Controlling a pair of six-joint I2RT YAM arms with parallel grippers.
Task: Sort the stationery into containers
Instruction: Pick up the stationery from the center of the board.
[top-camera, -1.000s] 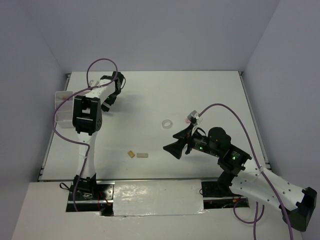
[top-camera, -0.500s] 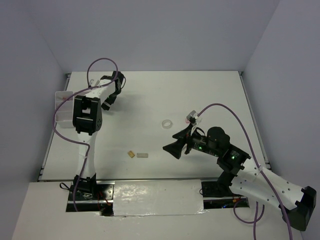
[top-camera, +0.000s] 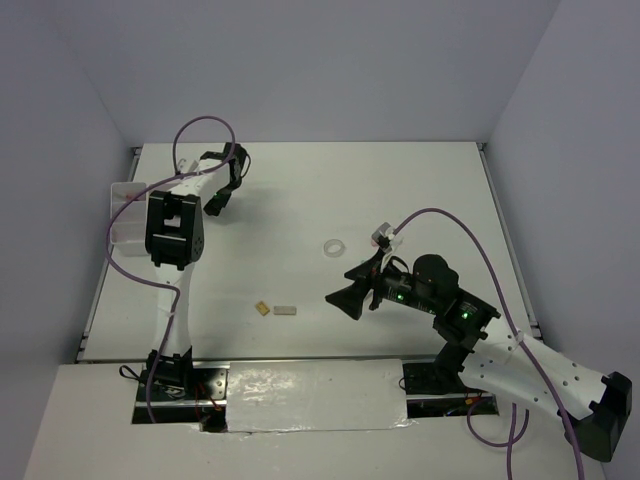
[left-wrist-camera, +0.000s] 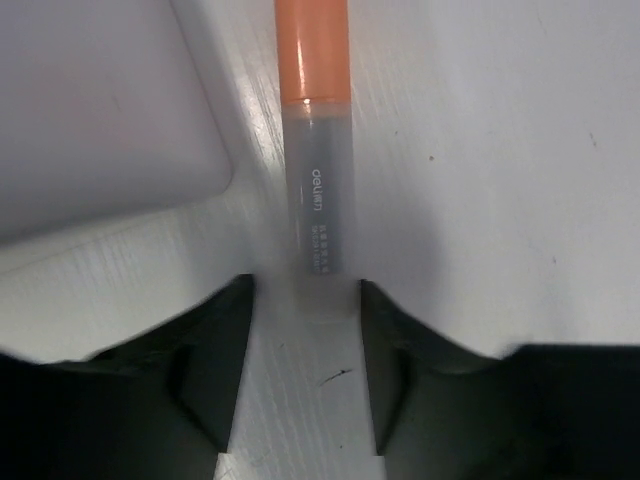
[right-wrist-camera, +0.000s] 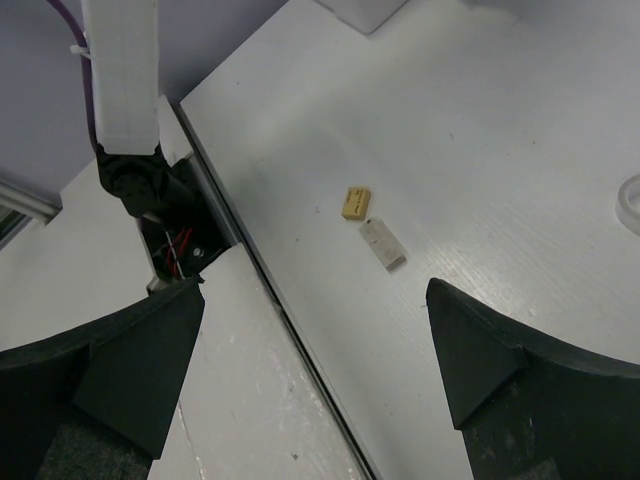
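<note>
The marker (left-wrist-camera: 318, 200) between my left fingers (left-wrist-camera: 215, 370) has a frosted, translucent grey plastic barrel with pale print and a smooth, opaque orange end; my fingers are matt black plastic; the table (left-wrist-camera: 500, 150) is white with a fine streaky grain and a soft sheen; the box (top-camera: 118, 190) looks like milky plastic; the tan eraser (right-wrist-camera: 355, 202) is dull.
</note>
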